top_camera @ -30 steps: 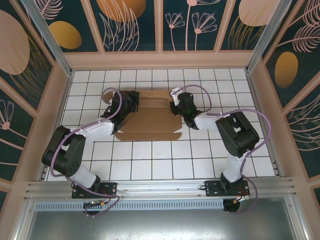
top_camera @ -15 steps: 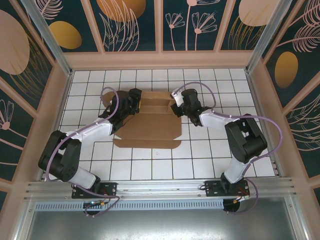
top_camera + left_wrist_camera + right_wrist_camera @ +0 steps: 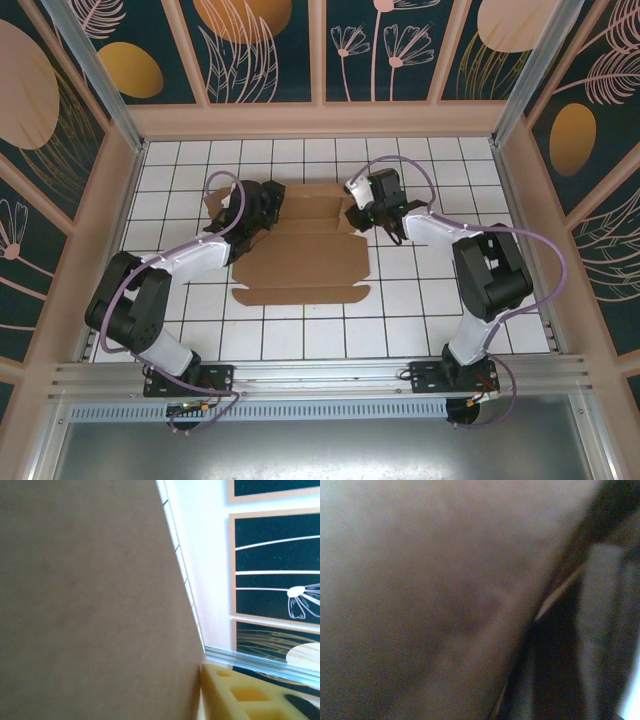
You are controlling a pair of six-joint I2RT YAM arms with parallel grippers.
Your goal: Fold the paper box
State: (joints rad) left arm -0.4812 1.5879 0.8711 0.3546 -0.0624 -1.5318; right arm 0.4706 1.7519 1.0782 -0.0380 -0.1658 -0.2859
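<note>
The paper box (image 3: 300,262) is laid upper centre in the top view. Its ends are flanked by the left gripper (image 3: 265,203) and right gripper (image 3: 362,208), probably so they can be folded upward; both pincers are partly open.

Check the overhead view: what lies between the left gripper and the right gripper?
The far, creased part of the paper box spans the stretch between the left gripper and the right gripper. This shows in the top external view.
</note>
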